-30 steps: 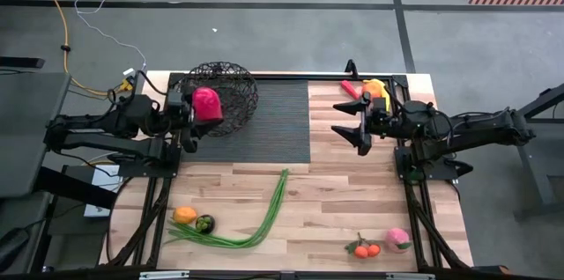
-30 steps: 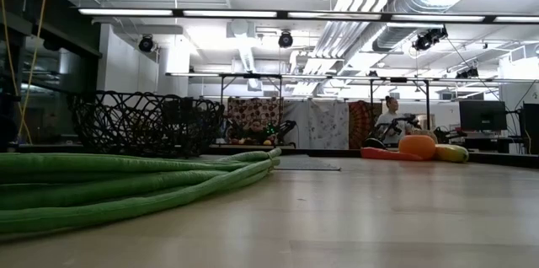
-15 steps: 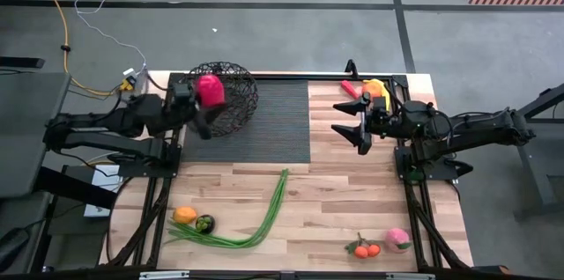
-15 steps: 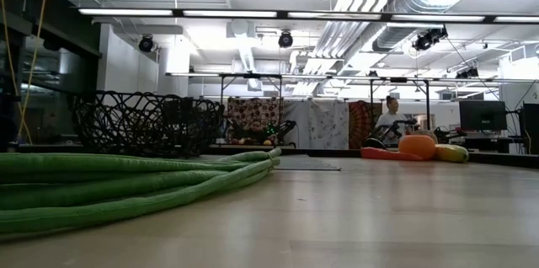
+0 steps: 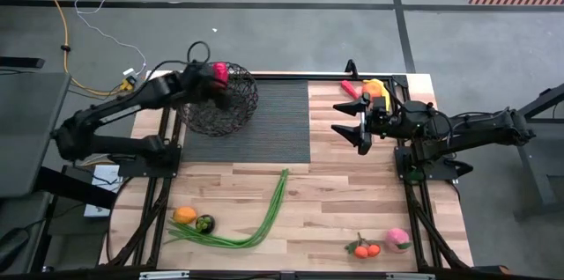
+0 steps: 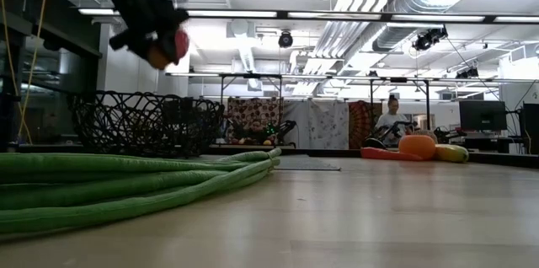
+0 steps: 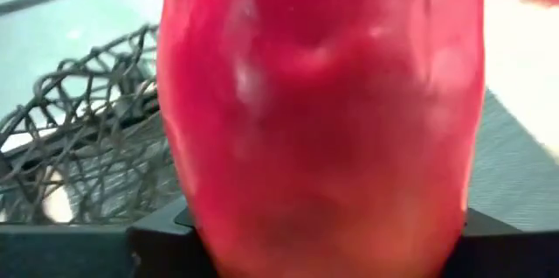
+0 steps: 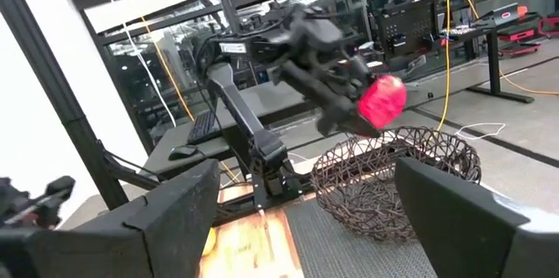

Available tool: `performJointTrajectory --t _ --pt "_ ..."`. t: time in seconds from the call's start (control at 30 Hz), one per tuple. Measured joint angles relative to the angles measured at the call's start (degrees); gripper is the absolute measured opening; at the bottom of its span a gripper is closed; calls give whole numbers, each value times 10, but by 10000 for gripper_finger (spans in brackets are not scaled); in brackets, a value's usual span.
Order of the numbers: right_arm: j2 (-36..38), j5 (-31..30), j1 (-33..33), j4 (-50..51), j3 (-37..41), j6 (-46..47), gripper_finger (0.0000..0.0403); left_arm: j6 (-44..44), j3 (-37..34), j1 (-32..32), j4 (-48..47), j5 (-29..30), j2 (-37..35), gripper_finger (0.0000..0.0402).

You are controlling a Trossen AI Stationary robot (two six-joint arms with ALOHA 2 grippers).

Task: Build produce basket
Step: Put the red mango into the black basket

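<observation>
The basket [image 5: 220,98] sits at the far left of the tabletop [image 5: 352,201], on the dark mat [image 5: 273,121], and the produce for it is still mostly scattered: nearest are the long green stalks [image 5: 256,223], an orange fruit [image 5: 184,215] and a dark green fruit [image 5: 204,224] on the left, with small oranges [image 5: 367,249] and a pink fruit [image 5: 398,239] on the right. Farther back, the left hand [image 5: 214,75] has swung from beside the basket to above its rim, gripping a red-pink fruit [image 6: 165,47] that hangs clear over the mesh. That puts this piece ready to lower and release, by my reading. The right hand [image 5: 352,126] waits with fingers spread and empty, near the red pepper [image 5: 351,88] and banana [image 5: 377,89] at the far right.
</observation>
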State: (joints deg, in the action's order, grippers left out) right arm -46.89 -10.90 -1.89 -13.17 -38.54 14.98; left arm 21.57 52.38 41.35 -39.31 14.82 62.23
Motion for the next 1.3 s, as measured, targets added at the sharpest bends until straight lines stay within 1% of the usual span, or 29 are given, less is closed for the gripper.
performJointTrajectory --t 0.13,0.23,0.53,0.63,0.77,1.3 --pt "0 0 0 5 0 0 334 -37 0 37 9 -1 55 202" --pt "0 0 0 10 0 0 334 -42 0 55 10 -5 89 202" --pt "0 -2 0 14 0 0 334 -42 0 78 19 -3 176 202" --pt "0 -17 0 18 0 0 334 -42 0 88 24 -3 204 202" --pt "0 -30 0 23 0 0 334 -42 0 94 29 -6 234 202" --pt "0 -30 0 22 0 6 334 -42 0 96 52 8 316 202"
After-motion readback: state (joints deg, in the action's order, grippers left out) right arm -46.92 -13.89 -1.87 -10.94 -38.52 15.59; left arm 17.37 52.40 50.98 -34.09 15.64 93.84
